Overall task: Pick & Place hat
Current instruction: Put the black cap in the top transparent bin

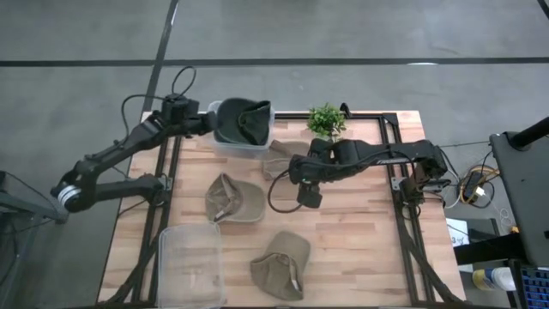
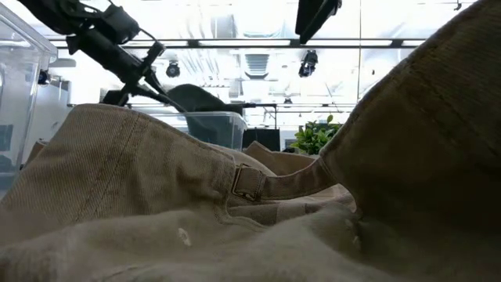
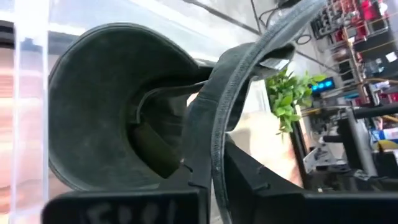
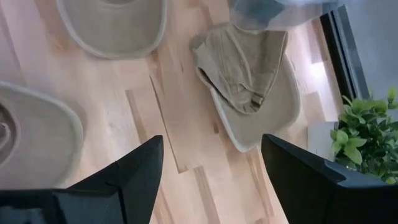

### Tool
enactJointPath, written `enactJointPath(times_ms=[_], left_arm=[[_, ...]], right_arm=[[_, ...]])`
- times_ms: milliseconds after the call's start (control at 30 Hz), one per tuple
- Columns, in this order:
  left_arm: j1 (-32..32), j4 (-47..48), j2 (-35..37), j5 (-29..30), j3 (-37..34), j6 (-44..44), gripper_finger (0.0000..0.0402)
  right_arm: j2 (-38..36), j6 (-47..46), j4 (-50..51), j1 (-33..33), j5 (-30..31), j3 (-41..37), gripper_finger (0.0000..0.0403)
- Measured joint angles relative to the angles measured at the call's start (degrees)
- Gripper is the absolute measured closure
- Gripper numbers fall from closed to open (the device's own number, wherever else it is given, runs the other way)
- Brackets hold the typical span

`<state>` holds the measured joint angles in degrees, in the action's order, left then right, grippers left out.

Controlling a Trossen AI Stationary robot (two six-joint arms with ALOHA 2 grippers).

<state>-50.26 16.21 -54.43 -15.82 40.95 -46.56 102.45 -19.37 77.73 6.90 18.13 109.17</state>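
Plainly, scene: several hats lie on a wooden table (image 1: 360, 227) with two clear bins and a small potted plant (image 1: 326, 120)
Dark hat: a dark green hat (image 1: 243, 120) sits over the clear bin (image 1: 225, 144) at the far edge of the table, gripped at its rim by the left gripper (image 1: 206, 120)
Left jaws: closed on the edge of the dark green hat; the left wrist view shows the brim (image 3: 214, 124) pinched between the fingers, crown hanging open
Right gripper: the right gripper (image 4: 211, 177) hovers above the table's middle, fingers spread wide and holding nothing
Tan hats: one tan hat (image 4: 249, 81) lies just beside the clear bin, partly under its corner; another tan hat (image 1: 233, 199) lies at the middle left; a third tan hat (image 1: 281, 264) lies near the front edge
Empty bin: a second clear bin (image 1: 190, 262) stands at the front left corner
Handling: these hats look light, soft and floppy, so they will likely sag and fold when lifted; the fabric seems ribbed and not slippery
Where to hold: the stitched brim edge looks stiffest and is probably the surest place to pinch; the back strap with its metal buckle (image 2: 249, 182) may slide through
Writing: no brand or label is readable on any hat; faint marks on the left gripper's body cannot be made out
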Motion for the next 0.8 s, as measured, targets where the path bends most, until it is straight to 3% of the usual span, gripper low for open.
enactJointPath(times_ms=[300,533,800], left_arm=[[0.0,4.6,-3.5,2.8,0.0,7.1,0.0326],[0.1,5.8,-3.2,2.8,0.1,10.6,0.0248],[0.0,11.7,-1.0,3.8,5.6,12.7,0.0201]], right_arm=[[0.0,-1.2,-0.1,0.0,-0.1,-0.5,0.0135],[0.0,-1.5,-0.3,0.0,-0.1,-0.5,0.0138],[0.0,-1.7,-0.5,0.0,-0.1,-0.5,0.0138]])
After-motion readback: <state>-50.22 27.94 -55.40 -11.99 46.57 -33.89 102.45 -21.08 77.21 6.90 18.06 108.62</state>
